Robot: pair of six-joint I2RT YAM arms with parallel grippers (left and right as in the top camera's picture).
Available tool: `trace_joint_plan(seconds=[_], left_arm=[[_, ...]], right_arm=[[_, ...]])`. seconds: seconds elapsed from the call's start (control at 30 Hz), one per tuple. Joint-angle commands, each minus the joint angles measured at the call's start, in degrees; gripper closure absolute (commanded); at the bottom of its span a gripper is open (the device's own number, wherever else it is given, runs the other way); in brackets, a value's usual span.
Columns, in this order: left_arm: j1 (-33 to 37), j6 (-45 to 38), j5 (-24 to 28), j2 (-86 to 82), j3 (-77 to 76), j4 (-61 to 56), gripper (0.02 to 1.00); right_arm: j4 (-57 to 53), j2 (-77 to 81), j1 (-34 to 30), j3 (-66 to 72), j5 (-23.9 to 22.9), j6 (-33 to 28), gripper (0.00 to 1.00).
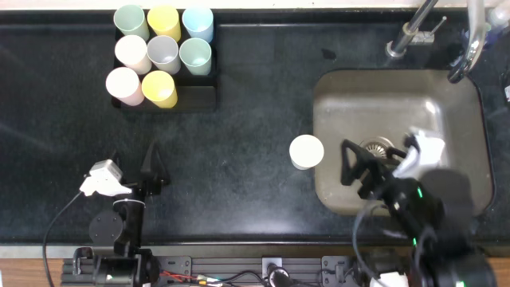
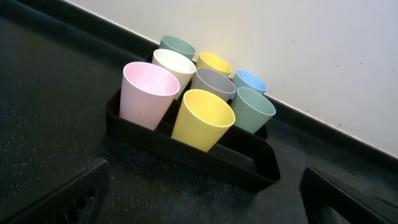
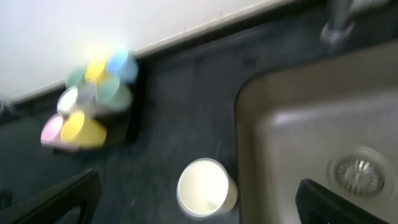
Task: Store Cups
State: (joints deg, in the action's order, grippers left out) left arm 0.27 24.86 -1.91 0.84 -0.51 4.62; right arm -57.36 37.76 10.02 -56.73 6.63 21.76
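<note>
One white cup (image 1: 306, 151) stands just beside the sink (image 1: 398, 89); left hand (image 2: 202, 194) and right hand (image 1: 376, 163) are wide open, holding nothing.

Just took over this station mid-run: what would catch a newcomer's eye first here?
Eight pastel cups packed in a black tray at the back left of the dark counter stand out first. Then a lone white cup stands upright on the counter, just beside the left rim of the sink.
</note>
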Motion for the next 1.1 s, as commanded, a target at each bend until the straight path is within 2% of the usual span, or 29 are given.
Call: trace_joint_plan(seconds=[0.03,0.27,0.4,0.47,0.57,0.7,0.77,0.93,1.1], left_arm=[[0.31,-1.07,0.57,-0.68,0.07,0.20,0.018],[0.31,-1.07,0.57,-0.68,0.07,0.20,0.018],[0.31,-1.07,0.57,-0.68,0.07,0.20,0.018],[0.31,-1.07,0.57,-0.68,0.07,0.20,0.018],[0.31,-1.09,0.57,-0.68,0.07,0.20,0.018],[0.37,-1.42,-0.74,-0.68,0.07,0.17,0.018],[0.37,-5.81,-0.70,-0.68,0.07,0.15,0.018],[0.37,-20.15,-0.20,-0.68,0.07,0.17,0.018],[0.37,-25.11,0.61,-0.68,0.04,0.22,0.020]], right_arm=[[-5.66,10.23,5.18,-6.54,1.31,0.92,0.003],[-8.96,23.08,9.18,-12.76,2.60,-0.98,0.005],[-10.25,28.13,9.55,-13.53,5.97,-0.98,0.005],[-10.93,29.86,9.55,-13.53,6.23,-1.31,0.003],[-11.96,31.56,9.22,-13.53,3.06,-3.04,0.020],[-13.46,32.98,7.32,-13.53,-5.18,3.63,0.036],[-13.75,34.03,6.51,-13.51,-6.88,4.42,0.034],[-13.55,38.73,6.08,-13.51,-6.67,4.04,0.003],[-11.56,42.56,6.10,-13.51,-6.43,2.19,0.005]])
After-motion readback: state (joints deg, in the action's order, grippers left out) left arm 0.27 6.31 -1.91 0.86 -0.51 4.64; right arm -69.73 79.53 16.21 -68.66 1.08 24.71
